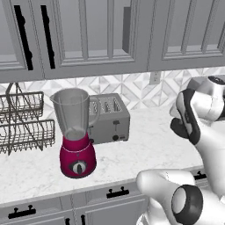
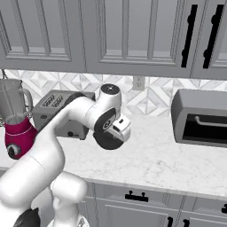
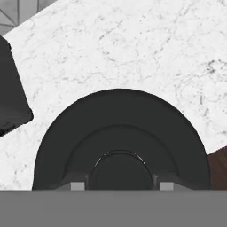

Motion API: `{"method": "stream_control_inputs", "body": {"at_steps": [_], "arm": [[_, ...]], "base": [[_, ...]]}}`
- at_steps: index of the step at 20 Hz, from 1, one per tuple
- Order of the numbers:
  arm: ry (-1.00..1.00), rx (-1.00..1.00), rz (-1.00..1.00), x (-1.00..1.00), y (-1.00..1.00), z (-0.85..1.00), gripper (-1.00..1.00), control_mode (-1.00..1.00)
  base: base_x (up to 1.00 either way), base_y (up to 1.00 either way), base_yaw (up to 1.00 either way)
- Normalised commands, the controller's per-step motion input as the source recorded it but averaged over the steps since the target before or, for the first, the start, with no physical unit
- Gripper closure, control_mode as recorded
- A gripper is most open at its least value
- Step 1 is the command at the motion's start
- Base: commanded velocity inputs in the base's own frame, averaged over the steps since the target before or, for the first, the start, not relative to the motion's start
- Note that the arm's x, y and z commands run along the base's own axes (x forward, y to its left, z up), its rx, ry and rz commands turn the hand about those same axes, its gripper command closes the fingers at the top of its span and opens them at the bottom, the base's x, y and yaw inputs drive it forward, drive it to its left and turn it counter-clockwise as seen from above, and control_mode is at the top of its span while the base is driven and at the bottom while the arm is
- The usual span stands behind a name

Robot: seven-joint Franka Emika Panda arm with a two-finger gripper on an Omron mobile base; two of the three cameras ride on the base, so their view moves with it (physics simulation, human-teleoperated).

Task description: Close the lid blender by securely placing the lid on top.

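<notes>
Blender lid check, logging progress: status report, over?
Tool shut on lid, lifted over counter. Blender jar open, unlidded. Toaster right behind blender.

The blender stands upright on the table, near its front edge. Its tall clear greyish jar is open at the top, side handle toward the toaster behind it, and sits on a rounded magenta base with a round dial facing forward. The lid, a flat round black disc with raised concentric rings, hangs above the marble well apart from the blender.
</notes>
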Motion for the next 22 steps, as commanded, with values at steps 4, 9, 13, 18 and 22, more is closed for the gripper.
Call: {"method": "stream_control_inputs", "body": {"at_steps": [4,9,13,18,22], "arm": [[-0.23,-0.03,-0.03,-0.51,0.55,1.0,1.0,-1.0],[-0.25,-0.03,-0.01,-0.6,0.68,0.96,1.0,-1.0],[-0.21,-0.04,0.0,-0.54,0.77,0.98,1.0,-1.0],[-0.09,-0.01,0.0,-0.46,0.78,1.0,1.0,-1.0],[-0.01,0.0,0.0,-0.31,0.78,0.89,1.0,-1.0]], "base": [[0.0,0.0,0.0],[0.0,0.0,0.0],[0.0,0.0,0.0],[0.0,0.0,0.0],[0.0,0.0,0.0]]}}
